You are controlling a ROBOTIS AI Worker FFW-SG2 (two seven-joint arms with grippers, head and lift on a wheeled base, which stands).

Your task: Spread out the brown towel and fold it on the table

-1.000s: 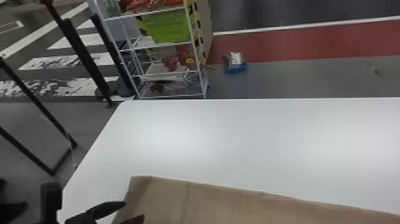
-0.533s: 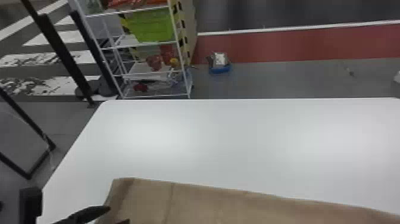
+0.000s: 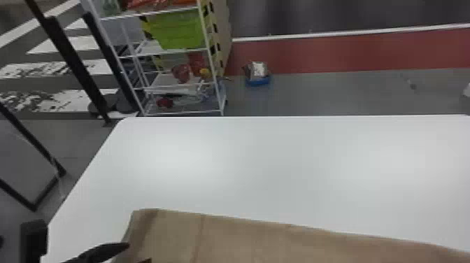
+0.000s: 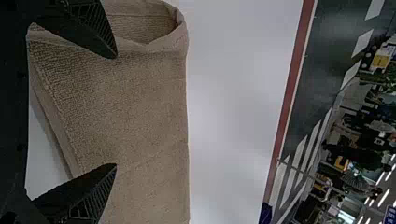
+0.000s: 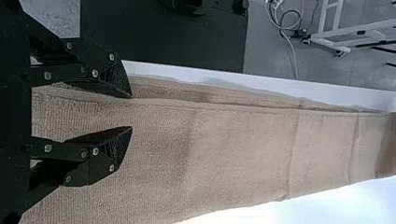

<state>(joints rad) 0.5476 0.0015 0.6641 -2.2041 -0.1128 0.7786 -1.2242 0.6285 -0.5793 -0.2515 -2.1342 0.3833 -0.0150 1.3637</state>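
At the bottom left of the head view, my left gripper (image 3: pixel 140 252) is over the left end of the brown towel (image 3: pixel 244 241), which lies long and flat along the near part of the table. In the left wrist view my left gripper (image 4: pixel 116 111) stands open above the towel (image 4: pixel 144 102), whose end shows a folded, looped edge. In the right wrist view my right gripper (image 5: pixel 131 112) is also open, its fingers over the towel (image 5: pixel 243 149) near a long edge where layers lie over each other. Nothing is held between either pair of fingers.
The white table (image 3: pixel 279 168) extends beyond the towel to its far edge. Behind it stand a white wire shelf (image 3: pixel 213 70) with a green bin (image 3: pixel 182 29) and a small blue container (image 3: pixel 258 81) on the floor. A black frame (image 3: pixel 35 206) is at the left.
The head view first shifted so the table and towel moved left, then stayed still. The towel keeps its shape, and my left gripper remains by its left end.
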